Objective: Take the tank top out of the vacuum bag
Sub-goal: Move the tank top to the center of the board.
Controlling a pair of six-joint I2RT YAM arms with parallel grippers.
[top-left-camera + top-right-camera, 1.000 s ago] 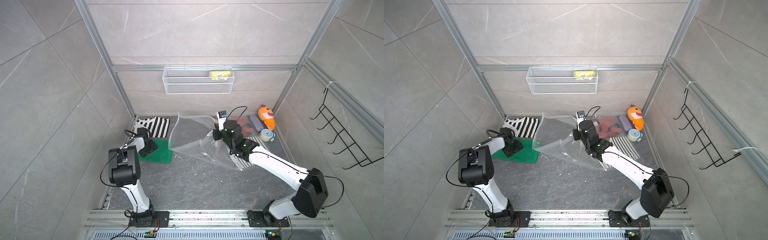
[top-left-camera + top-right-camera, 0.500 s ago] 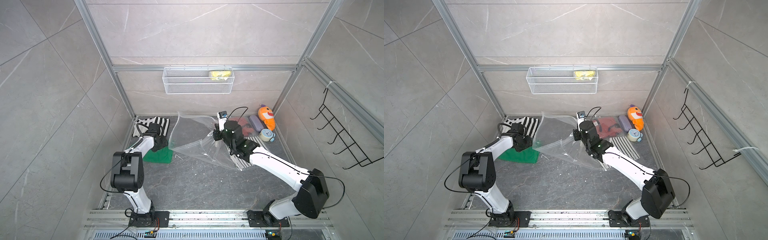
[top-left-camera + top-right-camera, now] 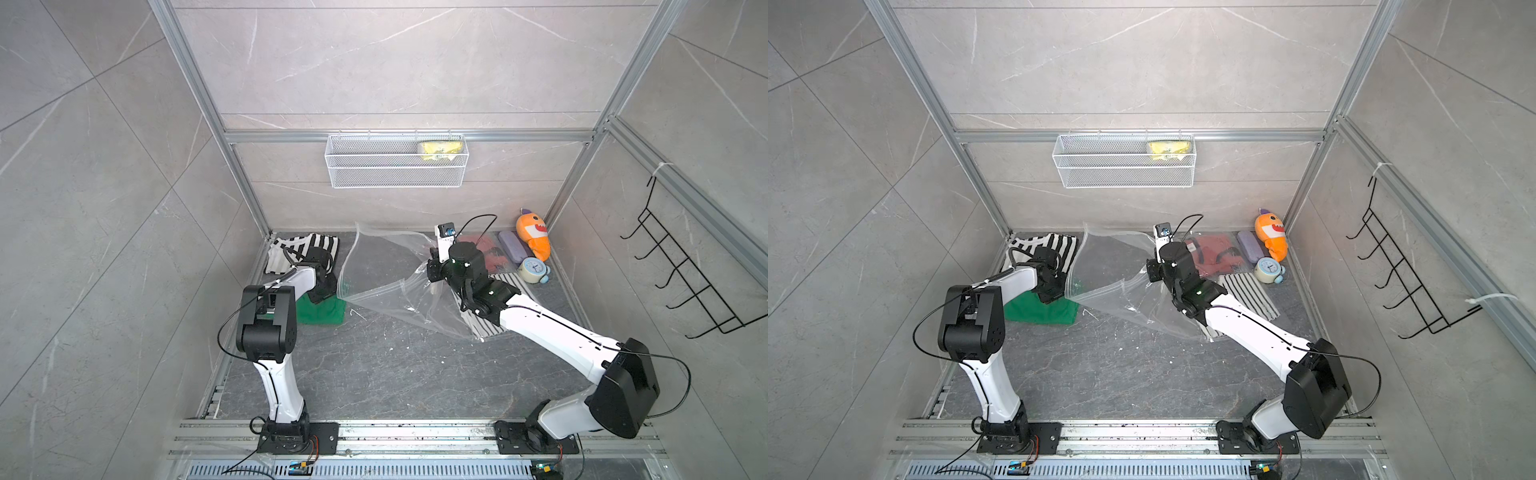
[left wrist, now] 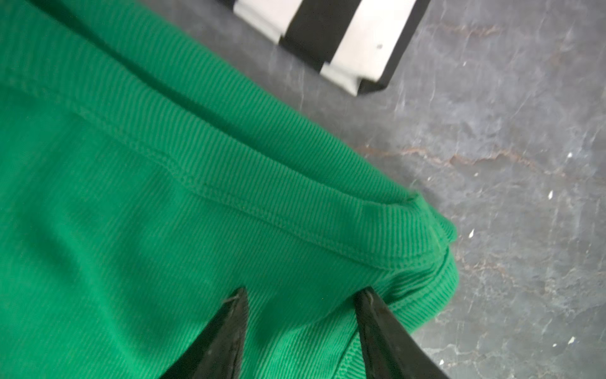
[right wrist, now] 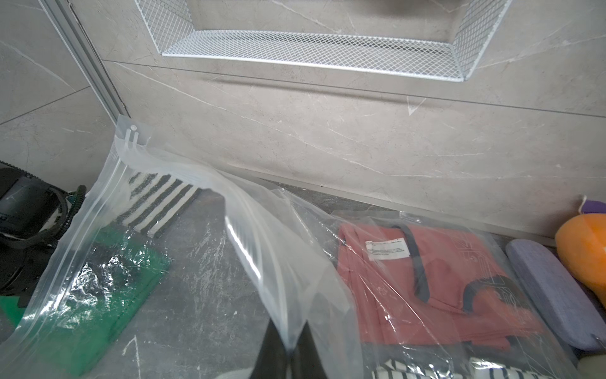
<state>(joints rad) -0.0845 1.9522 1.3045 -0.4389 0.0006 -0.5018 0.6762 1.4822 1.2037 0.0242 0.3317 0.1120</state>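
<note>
Left gripper [image 4: 305, 290] parted, wrist view only

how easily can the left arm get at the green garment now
Probably yes: the left gripper is right at the green garment, jaws apart, and the fabric there is bare, not under the vacuum bag.

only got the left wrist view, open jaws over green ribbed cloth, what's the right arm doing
Observer: The right gripper is shut on the vacuum bag's clear plastic, holding a fold of it raised.
Operator: anything still in the bag
Observer: A red garment with dark trim lies inside, seen through the plastic.
Operator: where's the bag from my green cloth
Observer: In both top views the bag's nearest corner meets the green garment's edge; most of the garment lies outside the plastic.
</note>
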